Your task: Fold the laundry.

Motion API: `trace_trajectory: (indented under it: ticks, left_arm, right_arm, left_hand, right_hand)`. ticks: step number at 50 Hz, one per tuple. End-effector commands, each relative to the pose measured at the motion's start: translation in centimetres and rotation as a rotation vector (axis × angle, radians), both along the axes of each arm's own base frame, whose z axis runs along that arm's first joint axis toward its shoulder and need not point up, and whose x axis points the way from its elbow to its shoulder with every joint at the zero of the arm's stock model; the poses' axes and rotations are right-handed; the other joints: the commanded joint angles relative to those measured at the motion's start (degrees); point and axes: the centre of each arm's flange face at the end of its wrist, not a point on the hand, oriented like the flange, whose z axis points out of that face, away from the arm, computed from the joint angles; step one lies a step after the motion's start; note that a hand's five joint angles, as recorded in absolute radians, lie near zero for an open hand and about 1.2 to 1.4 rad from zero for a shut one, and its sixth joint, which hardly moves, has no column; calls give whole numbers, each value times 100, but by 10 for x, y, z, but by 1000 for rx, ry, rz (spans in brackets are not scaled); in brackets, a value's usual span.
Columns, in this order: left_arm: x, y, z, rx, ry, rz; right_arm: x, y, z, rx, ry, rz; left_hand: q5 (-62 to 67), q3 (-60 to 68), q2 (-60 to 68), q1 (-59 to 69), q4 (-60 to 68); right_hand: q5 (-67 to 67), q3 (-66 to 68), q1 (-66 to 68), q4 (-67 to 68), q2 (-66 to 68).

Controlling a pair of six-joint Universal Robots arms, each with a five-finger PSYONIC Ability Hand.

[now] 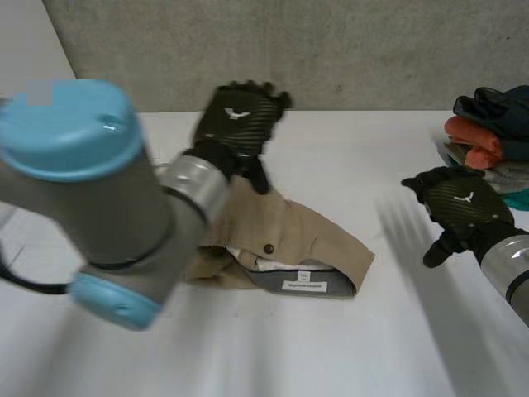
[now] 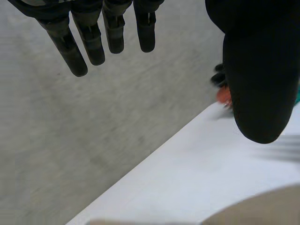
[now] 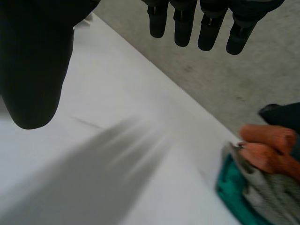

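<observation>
Trousers (image 1: 306, 236): a khaki pair lies bunched at the middle of the desk (image 1: 347, 356). The waistband faces me at 6 o'clock, showing its grey lining, a white label (image 1: 304, 285) and a dark button (image 1: 269, 248). I judge the fold not yet finished.
Handling: I expect them to be light, soft and floppy, with nothing to break. The waistband looks like the stiffest part, and the loose legs will probably sag and drag if lifted from one point.
Where to hold: I would take the waistband at its two ends, one at 4 o'clock of the heap and one at 8 o'clock. The 8 o'clock end is hidden behind my left arm (image 1: 99, 190).
Left hand (image 1: 240, 116): released, fingers straight and empty. It hovers at 11 o'clock of the trousers, clear of the cloth.
Right hand (image 1: 459, 198): released as well, fingers relaxed and holding nothing. It sits at 3 o'clock of the trousers, well apart from them.
Pile of clothes (image 1: 492, 136): orange, dark blue, grey and teal pieces at 2 o'clock, just beyond the right hand.
Risk: a reach with the right hand could brush that pile, and a one-sided pull could undo the layers.
</observation>
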Motion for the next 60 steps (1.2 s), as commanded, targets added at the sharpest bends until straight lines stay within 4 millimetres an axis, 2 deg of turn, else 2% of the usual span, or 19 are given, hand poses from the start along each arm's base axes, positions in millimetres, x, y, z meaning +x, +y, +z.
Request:
trace_trajectory:
  ticks: [1, 5, 7, 12, 15, 20, 22, 24, 25, 27, 32, 36, 43, 49, 51, 54, 56, 57, 60]
  left_arm:
    - [51, -47, -16, 42, -59, 49]
    - [70, -78, -35, 73, -84, 56]
    - [75, -97, -59, 110, -121, 61]
    - [82, -136, -106, 119, -258, 55]
    - [87, -146, -132, 125, -360, 30]
    - [85, -143, -152, 119, -464, -22]
    - [81, -139, -152, 115, -468, -33]
    - [78, -136, -151, 117, -461, -39]
    - [72, -130, -150, 124, -452, -53]
    - [66, -123, -147, 137, -429, -65]
    - [62, -98, -90, 120, -271, -25]
    - [51, -66, -62, 116, -180, -25]
    - [24, -4, -50, 172, -90, -68]
    - [-8, 40, -74, 221, -77, -19]
    - [-25, 56, -82, 205, -70, -27]
    - [-39, 72, -85, 188, -63, -45]
    - [-40, 72, -81, 181, -53, -46]
    - [-40, 72, -79, 179, -50, -46]
    - [-39, 73, -71, 167, -37, -47]
  right_arm:
    - [23, 23, 18, 111, -137, 54]
    - [40, 36, 15, 148, -176, 106]
    - [45, 39, 13, 151, -177, 125]
    - [71, 44, -23, 187, -147, 176]
    - [84, 41, -37, 143, -132, 164]
    - [89, 25, -59, 112, -113, 103]
    - [91, 22, -63, 113, -99, 102]
    - [94, 18, -64, 102, -91, 107]
    - [94, 16, -63, 96, -89, 109]
    - [96, 10, -58, 66, -81, 110]
    - [105, -11, -32, -63, -53, 125]
    - [115, -34, -2, -213, -19, 124]
    - [131, -86, 24, -407, 1, 124]
    - [143, -121, 9, -489, -21, 139]
    - [142, -132, -18, -462, -12, 162]
    - [143, -132, -39, -423, 0, 187]
    - [141, -131, -49, -391, 5, 186]
    - [139, -130, -48, -380, 6, 177]
    - [124, -131, -32, -380, 12, 107]
  left_hand:
    - [-79, -208, -116, -308, -123]
    - [-45, -174, -82, -274, -89]
    - [-28, -158, -66, -258, -72]
    - [-62, -191, -99, -291, -106]
    - [-79, -208, -116, -308, -122]
    - [155, 26, 118, -74, 112]
    - [1530, 1401, 1493, 1301, 1486]
    - [3025, 2896, 2988, 2796, 2981]
    - [4698, 4569, 4661, 4469, 4655]
    - [6322, 6193, 6285, 6093, 6278]
    - [6648, 6518, 6610, 6418, 6604]
    - [6648, 6518, 6610, 6418, 6604]
    - [6648, 6518, 6610, 6418, 6604]
    - [6648, 6518, 6610, 6418, 6604]
    - [6648, 6518, 6610, 6418, 6604]
    - [3549, 3420, 3512, 3320, 3506]
    - [1646, 1517, 1609, 1417, 1603]
    - [1471, 1341, 1433, 1241, 1427]
    - [697, 567, 659, 468, 653]
  right_hand:
    - [-282, -227, -333, -201, -229]
    - [-282, -227, -333, -201, -229]
    - [-282, -227, -333, -201, -229]
    - [-282, -227, -333, -201, -229]
    - [-282, -227, -333, -201, -229]
    - [-282, -227, -333, -201, -229]
    - [-60, -6, -111, 20, -8]
    - [2384, 2439, 2333, 2464, 2436]
    - [3667, 3722, 3616, 3747, 3719]
    - [6703, 6758, 6652, 6784, 6756]
    - [6718, 6773, 6667, 6799, 6771]
    - [6718, 6773, 6667, 6799, 6771]
    - [6718, 6773, 6667, 6799, 6771]
    - [6718, 6773, 6667, 6799, 6771]
    - [6718, 6773, 6667, 6799, 6771]
    - [6718, 6773, 6667, 6799, 6771]
    - [4216, 4270, 4164, 4296, 4268]
    - [1470, 1525, 1419, 1551, 1523]
    - [-269, -215, -320, -189, -217]
